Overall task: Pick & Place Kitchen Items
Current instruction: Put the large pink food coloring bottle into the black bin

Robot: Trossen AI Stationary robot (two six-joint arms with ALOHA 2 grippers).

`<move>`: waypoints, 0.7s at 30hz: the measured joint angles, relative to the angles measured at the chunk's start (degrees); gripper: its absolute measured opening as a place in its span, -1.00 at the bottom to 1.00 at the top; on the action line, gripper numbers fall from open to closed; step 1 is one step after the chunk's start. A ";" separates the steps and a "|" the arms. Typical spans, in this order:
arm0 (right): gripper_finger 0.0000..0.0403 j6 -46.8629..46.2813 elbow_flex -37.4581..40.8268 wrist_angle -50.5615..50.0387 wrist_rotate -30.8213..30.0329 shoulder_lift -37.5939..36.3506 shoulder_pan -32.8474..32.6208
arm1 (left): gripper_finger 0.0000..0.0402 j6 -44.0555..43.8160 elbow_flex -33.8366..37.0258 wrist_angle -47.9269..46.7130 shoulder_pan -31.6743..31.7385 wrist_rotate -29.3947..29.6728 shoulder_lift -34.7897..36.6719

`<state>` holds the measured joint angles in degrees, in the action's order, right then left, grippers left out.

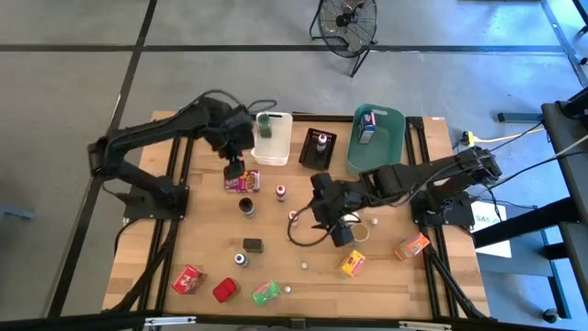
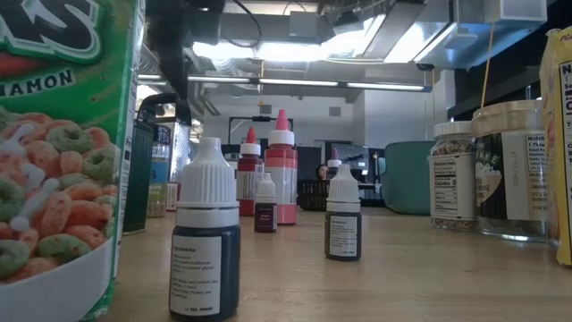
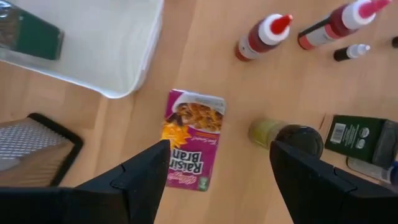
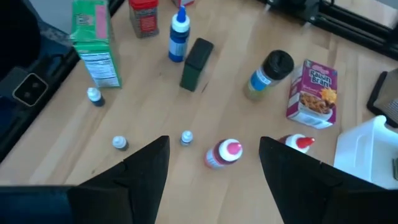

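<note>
Purple card, glossy and printed, made up the small Raisin Bran box (image 3: 194, 138) that lay flat on the pale wooden table (image 1: 386, 276), just beside the white bin (image 1: 273, 138). The left gripper (image 1: 234, 169) was held directly above this box, its dark fingers (image 3: 140, 177) spread apart with nothing between them, judged to be lined up for a descent onto it. A dark-lidded jar (image 3: 287, 137) stood upright near the box. The right gripper (image 1: 342, 230) was hung over the table's middle, jaws likewise parted and empty, above two red-capped squeeze bottles (image 4: 222, 154) standing upright. Other packets and tiny capped bottles were scattered along the near edge; a teal bin (image 1: 390, 124) already held one carton.
</note>
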<state>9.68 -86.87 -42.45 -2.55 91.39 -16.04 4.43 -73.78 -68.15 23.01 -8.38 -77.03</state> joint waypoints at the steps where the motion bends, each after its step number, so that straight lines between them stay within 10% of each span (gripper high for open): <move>1: 0.24 0.04 0.00 0.05 0.20 0.07 0.40 | 0.35 -0.70 1.89 1.52 -0.89 0.27 1.38; 14: 0.24 0.52 -2.78 -0.80 1.70 6.58 2.12 | 0.35 -6.52 17.37 25.55 -11.96 3.86 10.49; 21: 0.24 -3.92 -2.86 -1.11 1.66 5.94 0.47 | 0.35 10.32 18.01 32.83 -19.18 13.56 9.30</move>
<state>5.75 -89.73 -43.57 -0.89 97.33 -15.57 14.76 -55.77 -35.32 3.84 5.18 -67.73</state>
